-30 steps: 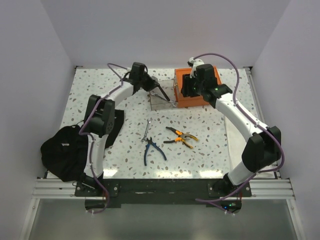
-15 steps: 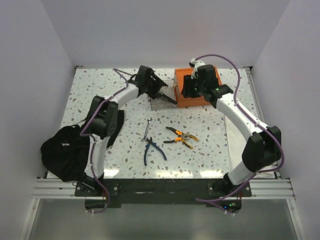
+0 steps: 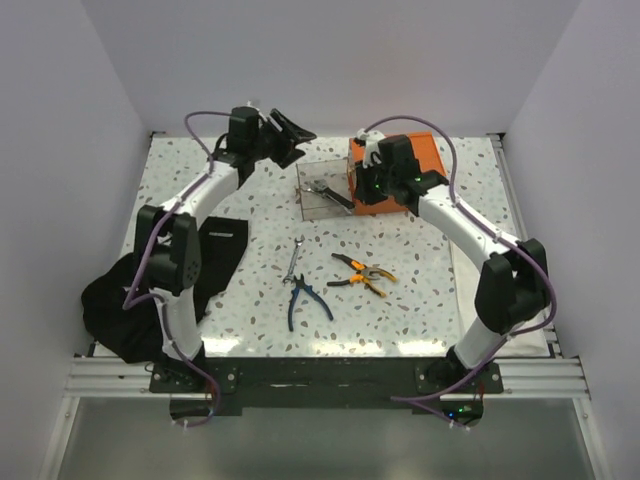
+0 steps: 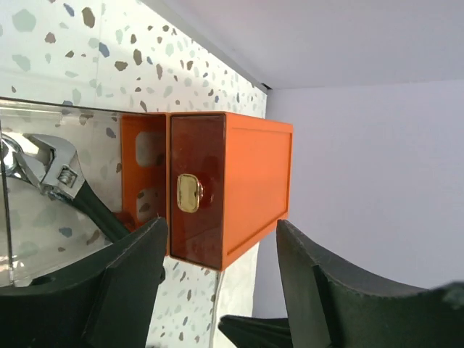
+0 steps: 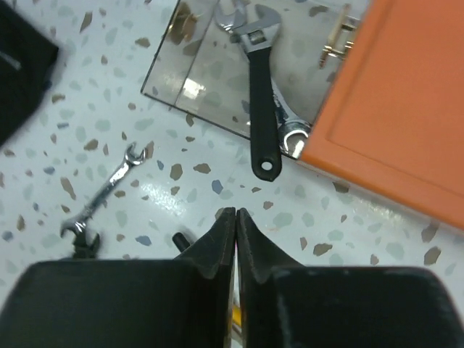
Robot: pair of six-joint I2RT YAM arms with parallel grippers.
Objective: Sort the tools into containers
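- Speckled table (image 3: 420, 290) — work surface.
- Left arm: stretched up the left side to the far edge, wrist turned rightward. Left gripper (image 3: 292, 140) is raised off the table, jaws spread wide, nothing between them.
- Right arm: arched from near right to far centre. Right gripper (image 5: 235, 216) points down beside the orange box, fingers pressed together, empty.
- Black bag (image 3: 120, 310): slumped at the near-left corner.
- Orange box (image 3: 400, 160): far centre-right.
- Clear box (image 3: 320, 190): just beside the orange box's left side. It holds the adjustable wrench (image 5: 261, 101), handle jutting over the near rim, and a silver spanner (image 5: 290, 136).
- Blue-handled pliers (image 3: 305, 300), orange-handled pliers (image 3: 362, 273), loose spanner (image 3: 293, 258) — mid-table, near one another.
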